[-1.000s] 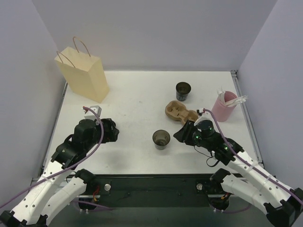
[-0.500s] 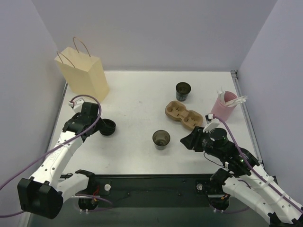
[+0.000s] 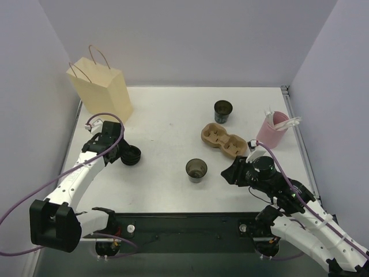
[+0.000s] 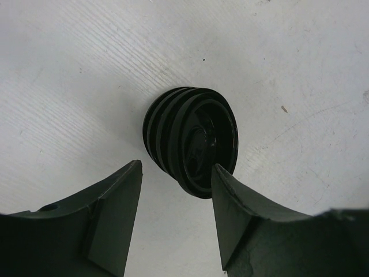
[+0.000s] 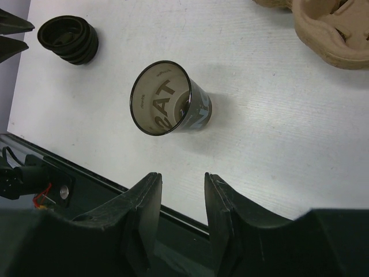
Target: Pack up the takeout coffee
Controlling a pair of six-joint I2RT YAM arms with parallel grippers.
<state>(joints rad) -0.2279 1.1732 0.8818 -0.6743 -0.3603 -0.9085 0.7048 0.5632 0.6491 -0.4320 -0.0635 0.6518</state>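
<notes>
Two dark coffee cups stand upright and open-topped on the table point(image 3: 167, 115). The near cup point(image 3: 196, 169) is mid-table toward the front edge. The far cup point(image 3: 223, 111) is toward the back, right of centre. The cardboard cup carrier point(image 3: 223, 139) lies between them, offset right and touching neither.

Right gripper point(image 3: 226, 172) is well above the table, just right of the near cup and in front of the carrier. On the right wrist cam its fingers point(image 5: 144, 202) are parted to much less than the cup's width and hold nothing. The cup sits ahead of the tips with bare table in between, so no contact.

The stack of black lids point(image 4: 190, 147) is on the left side of the table, well apart from both cups. Left gripper point(image 3: 123, 156) is right at it. On the left wrist cam the jaws are partly open, a bit narrower than the stack. The stack sits just ahead of the gap and nothing is clamped. One fingertip point(image 4: 222, 179) overlaps the stack's rim in that view, and I can't tell if it touches. The other fingertip is clear of the stack.

The paper bag point(image 3: 101, 89) stands upright in the back-left corner, handles up. A pink cup point(image 3: 273, 131) sits at the right edge near the carrier, with white pieces sticking out that I can't identify.
</notes>
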